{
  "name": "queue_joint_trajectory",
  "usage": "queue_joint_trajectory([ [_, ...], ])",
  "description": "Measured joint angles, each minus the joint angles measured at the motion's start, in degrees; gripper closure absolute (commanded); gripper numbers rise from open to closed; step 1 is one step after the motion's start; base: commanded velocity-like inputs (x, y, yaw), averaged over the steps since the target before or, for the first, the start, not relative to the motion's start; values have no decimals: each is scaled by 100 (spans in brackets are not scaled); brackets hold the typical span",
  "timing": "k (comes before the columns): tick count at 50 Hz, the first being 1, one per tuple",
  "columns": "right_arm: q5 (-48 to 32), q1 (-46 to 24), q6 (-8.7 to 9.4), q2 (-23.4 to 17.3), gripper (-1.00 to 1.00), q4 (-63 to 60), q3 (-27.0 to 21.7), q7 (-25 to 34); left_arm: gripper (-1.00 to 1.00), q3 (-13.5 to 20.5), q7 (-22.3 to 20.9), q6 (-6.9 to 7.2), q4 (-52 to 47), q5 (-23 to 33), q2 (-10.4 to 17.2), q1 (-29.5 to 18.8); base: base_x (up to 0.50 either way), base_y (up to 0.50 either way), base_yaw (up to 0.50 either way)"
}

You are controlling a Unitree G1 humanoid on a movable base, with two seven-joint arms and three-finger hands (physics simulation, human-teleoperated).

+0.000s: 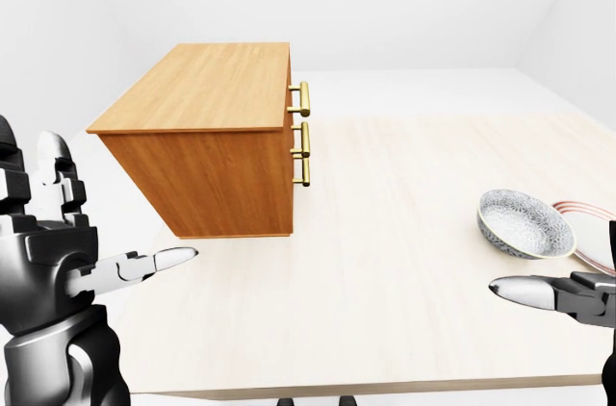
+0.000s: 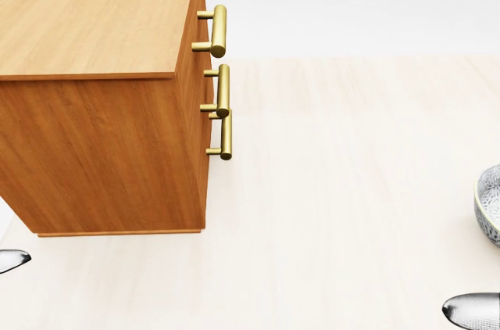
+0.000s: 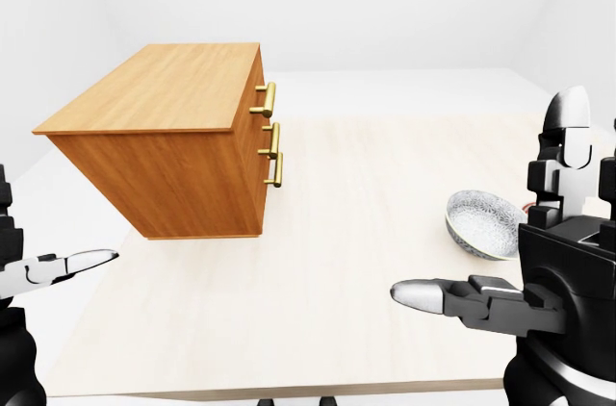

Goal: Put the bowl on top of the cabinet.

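The grey patterned bowl [image 1: 525, 223] sits upright on the pale table [image 1: 385, 262] at the right of the left-eye view; the head view shows only its rim [image 2: 491, 203] at the right edge. On the table at the left stands the wooden cabinet [image 1: 207, 137], its flat top bare and its brass handles [image 2: 219, 31] facing right. My left hand [image 1: 106, 228] hovers open at the lower left, below the cabinet in the view. Open and empty too, my right hand [image 3: 534, 266] is at the lower right, just below the bowl and apart from it.
A white plate with red rings [image 1: 589, 225] lies just to the right of the bowl, touching or nearly touching it. The table's near edge [image 1: 385, 389] runs along the bottom of the eye views. White floor and walls surround the table.
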Motion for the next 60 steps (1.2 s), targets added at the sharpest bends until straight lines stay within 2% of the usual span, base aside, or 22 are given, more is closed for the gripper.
queue_joint_trajectory([
  [4,-22,-4,0,15,-100,0,-4,16,-100,-3,0,0,7,0,0,0,43,11,0],
  [17,-270,-156,0,166,-100,0,-110,242,-100,-8,-4,0,-19,4,-7,9,0,0,0],
  [27,-1467,-993,0,-341,-100,562,-476,1038,-100,-43,-1,0,-48,42,-18,11,0,0,0],
  [37,-2779,-1919,0,-1202,-100,2844,-391,1665,-100,-62,0,0,-55,66,-21,5,0,0,0],
  [47,-3736,-2841,0,-2094,-100,5800,94,1953,-100,-59,8,0,-58,61,-12,-10,0,0,0],
  [60,-4617,-3696,0,-2789,-100,8444,725,2760,-100,-56,18,0,-39,47,3,-32,0,0,0],
])
